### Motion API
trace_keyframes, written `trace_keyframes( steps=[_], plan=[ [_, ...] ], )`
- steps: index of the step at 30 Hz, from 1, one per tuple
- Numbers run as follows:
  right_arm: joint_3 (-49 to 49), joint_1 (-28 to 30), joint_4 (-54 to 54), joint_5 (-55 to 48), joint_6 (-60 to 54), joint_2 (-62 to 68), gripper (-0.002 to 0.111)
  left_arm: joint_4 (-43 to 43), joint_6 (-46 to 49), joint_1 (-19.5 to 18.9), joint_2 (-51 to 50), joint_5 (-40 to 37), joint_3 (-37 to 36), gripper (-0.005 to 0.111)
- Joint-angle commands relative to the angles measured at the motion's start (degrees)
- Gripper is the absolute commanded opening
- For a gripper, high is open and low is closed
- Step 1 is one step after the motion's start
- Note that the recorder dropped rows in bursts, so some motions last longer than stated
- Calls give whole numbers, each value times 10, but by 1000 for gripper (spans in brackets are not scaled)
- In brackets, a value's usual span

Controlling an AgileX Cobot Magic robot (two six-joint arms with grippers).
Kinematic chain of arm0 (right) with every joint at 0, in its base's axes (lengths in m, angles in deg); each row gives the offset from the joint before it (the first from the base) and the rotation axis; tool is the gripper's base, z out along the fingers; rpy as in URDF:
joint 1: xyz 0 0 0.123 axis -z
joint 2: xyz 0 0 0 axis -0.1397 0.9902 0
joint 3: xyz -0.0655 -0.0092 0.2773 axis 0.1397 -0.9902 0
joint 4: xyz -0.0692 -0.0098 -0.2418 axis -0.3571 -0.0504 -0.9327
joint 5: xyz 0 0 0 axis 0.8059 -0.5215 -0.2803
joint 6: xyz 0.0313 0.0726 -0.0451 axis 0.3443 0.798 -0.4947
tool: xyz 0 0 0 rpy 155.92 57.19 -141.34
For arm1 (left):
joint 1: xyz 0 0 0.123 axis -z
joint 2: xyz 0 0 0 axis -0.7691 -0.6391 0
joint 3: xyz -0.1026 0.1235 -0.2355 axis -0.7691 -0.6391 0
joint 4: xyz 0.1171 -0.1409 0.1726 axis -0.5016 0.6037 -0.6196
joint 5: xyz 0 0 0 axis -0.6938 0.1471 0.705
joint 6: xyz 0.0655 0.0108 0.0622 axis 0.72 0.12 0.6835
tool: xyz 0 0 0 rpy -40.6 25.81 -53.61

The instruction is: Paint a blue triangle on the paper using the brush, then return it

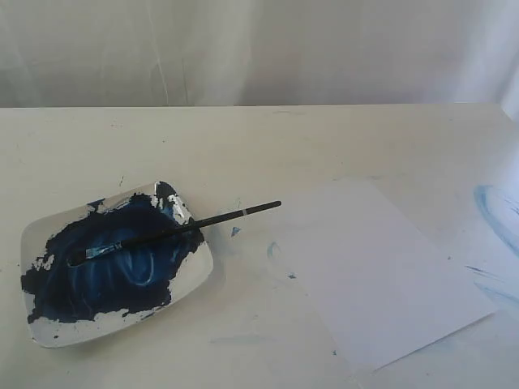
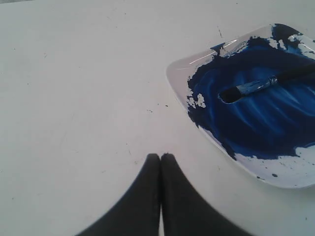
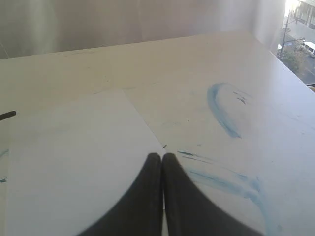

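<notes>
- The pale table (image 1: 268,146) fills the scene, backed by a white curtain.
- The paper (image 1: 381,275) lies flat right of centre, turned at an angle to the table's edge. Its face shows plain white.
- The white dish (image 1: 199,269) sits to the left, near the paper but apart from it, smeared thick with dark blue paint.
- Pale blue curved smears (image 1: 495,215) mark the tabletop beyond the paper's right side.
- The brush (image 1: 186,228) rests across the dish — bristles down in the paint, black handle slanting out over the rim toward the paper, its tip close to the sheet's back left corner.
- The left gripper (image 2: 160,158) hangs over bare table beside the dish, its jaws pressed together on nothing.
- The right gripper (image 3: 161,157) hangs by the paper's edge, its jaws likewise closed and empty.
</notes>
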Motion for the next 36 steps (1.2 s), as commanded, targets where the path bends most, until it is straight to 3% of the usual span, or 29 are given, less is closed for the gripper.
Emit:
trace_keyframes(
  steps=[1,11,18,24,29,36],
  plan=[
    [-4,-1,2,1,0,-3,0,3,-3,0,2,-1,-2,0],
    [-4,-1,-4,30,-14,-3,0,3,-3,0,2,-1,-2,0],
    [-4,-1,0,284,-2,-3,0,3,-3,0,2,-1,-2,0],
    [-4,-1,1,414,6,-3,0,3,-3,0,2,-1,-2,0],
    [-4,-1,1,540,157,-3,0,3,-3,0,2,-1,-2,0],
    [57,-1,-4,411,192,48,0,3,-3,0,2,-1,-2,0]
  ],
)
